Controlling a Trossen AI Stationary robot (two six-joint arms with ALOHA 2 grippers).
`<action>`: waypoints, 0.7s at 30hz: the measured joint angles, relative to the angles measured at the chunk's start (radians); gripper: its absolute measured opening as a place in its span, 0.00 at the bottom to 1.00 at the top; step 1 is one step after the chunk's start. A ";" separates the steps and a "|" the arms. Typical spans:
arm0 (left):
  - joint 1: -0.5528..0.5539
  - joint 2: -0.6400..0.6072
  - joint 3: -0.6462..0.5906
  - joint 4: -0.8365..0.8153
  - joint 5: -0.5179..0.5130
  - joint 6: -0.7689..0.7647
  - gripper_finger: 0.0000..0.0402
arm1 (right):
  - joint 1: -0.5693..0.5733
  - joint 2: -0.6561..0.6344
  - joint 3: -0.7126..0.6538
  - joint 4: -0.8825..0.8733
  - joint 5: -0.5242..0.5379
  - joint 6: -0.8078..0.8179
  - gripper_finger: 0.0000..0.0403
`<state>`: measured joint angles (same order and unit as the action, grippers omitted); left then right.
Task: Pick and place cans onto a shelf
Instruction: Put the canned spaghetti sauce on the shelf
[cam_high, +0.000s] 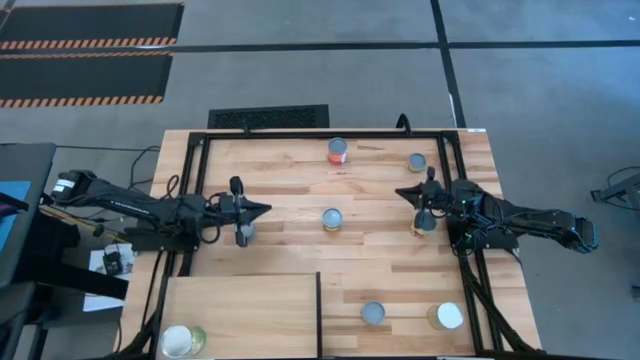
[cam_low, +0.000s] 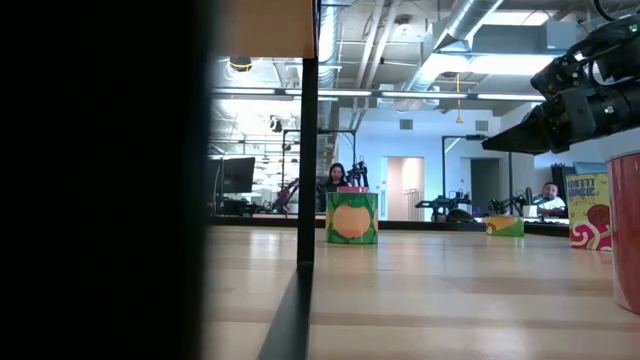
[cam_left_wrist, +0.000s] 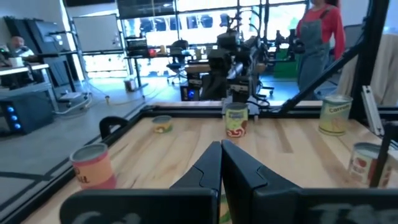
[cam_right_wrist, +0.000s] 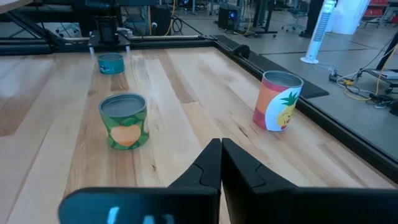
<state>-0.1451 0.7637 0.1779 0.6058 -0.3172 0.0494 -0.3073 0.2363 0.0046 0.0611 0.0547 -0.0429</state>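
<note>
My left gripper (cam_high: 264, 209) is shut and empty above the table's left half, pointing right; its fingers (cam_left_wrist: 221, 158) are closed together. My right gripper (cam_high: 401, 192) is shut and empty above the right half, pointing left, and also shows in its wrist view (cam_right_wrist: 221, 155). Cans stand upright on the tabletop. A green one (cam_high: 332, 219) (cam_right_wrist: 124, 121) stands between the grippers, and a red-orange one (cam_high: 338, 151) (cam_right_wrist: 278, 101) stands at the far edge. One (cam_high: 243, 233) is below my left arm and one (cam_high: 424, 222) (cam_left_wrist: 236, 120) below my right arm. The pale shelf (cam_high: 250, 300) lies near left.
A white-topped can (cam_high: 180, 342) stands on the shelf's near left corner. The shelf's dark divider (cam_high: 319, 310) is on its right edge. More cans stand far right (cam_high: 417, 161) and near right (cam_high: 373, 313) (cam_high: 447, 316). A black frame (cam_high: 190, 200) edges the table. People show in the room behind.
</note>
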 joint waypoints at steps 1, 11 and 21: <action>0.003 0.001 0.000 -0.003 0.000 0.000 0.00 | 0.000 0.000 0.000 0.021 0.000 0.000 0.07; 0.004 0.004 0.000 -0.012 0.000 0.000 0.00 | 0.000 -0.001 0.004 0.289 -0.013 0.182 0.07; 0.004 0.004 0.000 -0.031 -0.003 -0.001 0.00 | 0.093 0.154 0.149 0.049 0.075 0.249 0.02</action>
<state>-0.1410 0.7677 0.1776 0.5749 -0.3201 0.0486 -0.2139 0.3902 0.1541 0.1099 0.1297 0.2058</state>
